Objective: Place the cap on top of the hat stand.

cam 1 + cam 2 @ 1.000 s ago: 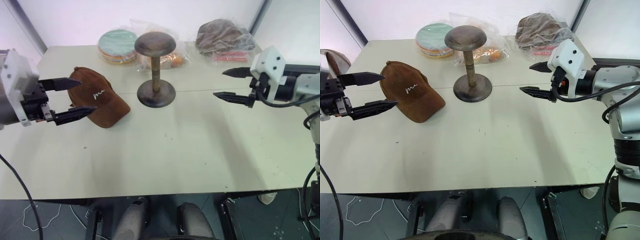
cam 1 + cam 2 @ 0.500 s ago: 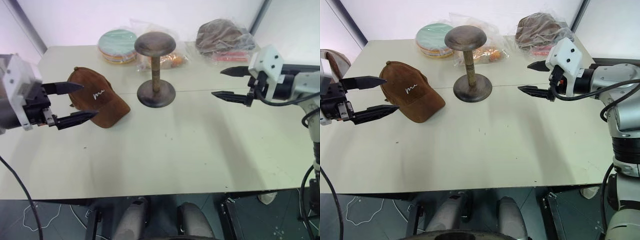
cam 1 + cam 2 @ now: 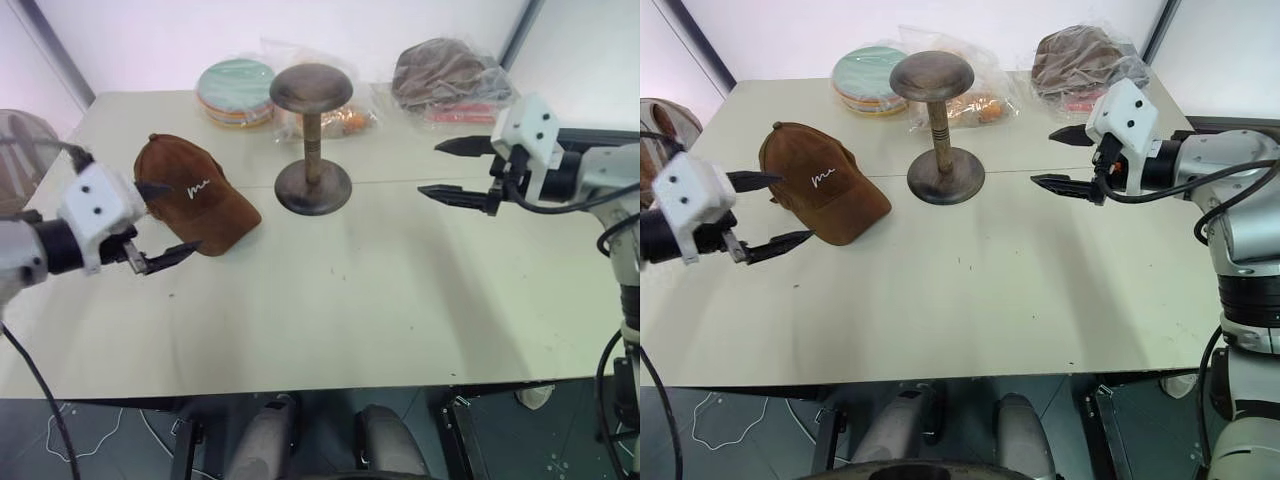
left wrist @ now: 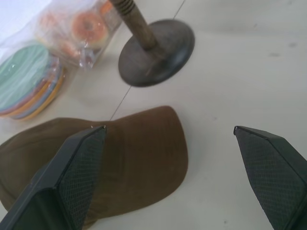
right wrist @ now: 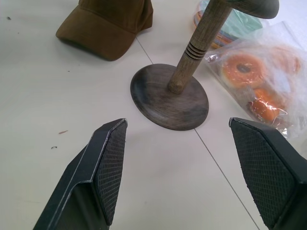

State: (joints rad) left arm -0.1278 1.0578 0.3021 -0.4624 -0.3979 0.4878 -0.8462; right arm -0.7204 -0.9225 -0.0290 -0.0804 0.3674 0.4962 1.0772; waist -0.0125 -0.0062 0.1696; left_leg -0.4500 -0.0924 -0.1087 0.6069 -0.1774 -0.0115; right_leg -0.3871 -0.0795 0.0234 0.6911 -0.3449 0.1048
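Judging by how things lie, I am at the very start: the rust-brown suede-like baseball cap with white script on its front (image 3: 190, 196) sits flat on the pale table (image 3: 330, 300), to the left of the dark bronze hat stand with its domed top, ribbed post and disc base (image 3: 312, 140), and apart from it. The stand's dome is bare. My left gripper (image 3: 168, 222) hangs just beside the cap's near-left side with its jaws spread wide, one finger by the crown and one low toward the brim, holding nothing; I cannot tell whether either finger touches the fabric. My right gripper (image 3: 455, 170) hovers over the table to the right of the stand, jaws wide too and empty. Grasping, lifting, carrying and seating the cap on the dome all remain to be done.
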